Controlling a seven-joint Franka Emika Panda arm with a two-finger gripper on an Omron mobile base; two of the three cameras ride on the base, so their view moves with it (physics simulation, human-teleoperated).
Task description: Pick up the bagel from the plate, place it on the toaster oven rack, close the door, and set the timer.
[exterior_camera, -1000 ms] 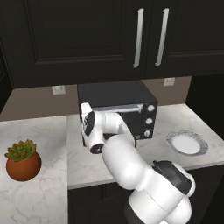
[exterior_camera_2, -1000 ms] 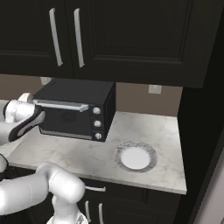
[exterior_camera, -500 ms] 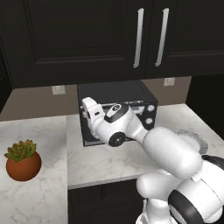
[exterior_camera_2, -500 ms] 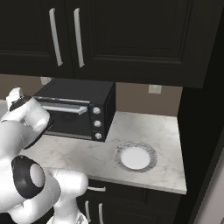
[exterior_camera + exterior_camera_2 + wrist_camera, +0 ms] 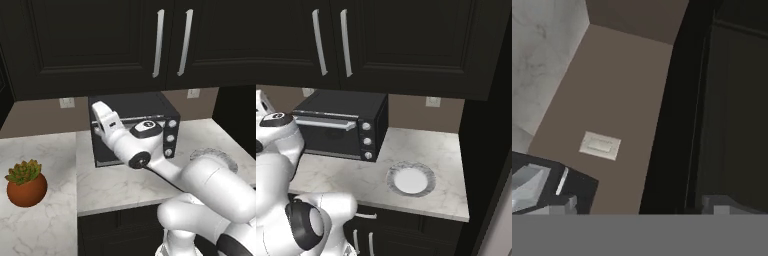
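Standing by the counter (image 5: 421, 145), I see the black toaster oven with its door (image 5: 331, 135) slightly ajar and the silver handle across the top. The plate (image 5: 410, 180) lies bare on the marble at about four o'clock from the oven. Raised near the oven's upper corner, the tool (image 5: 101, 114) is well apart from the plate, its fingers (image 5: 529, 182) spread wide and released, grasping nothing. A wall outlet (image 5: 600, 145) sits ahead of it. The bagel I cannot spot.
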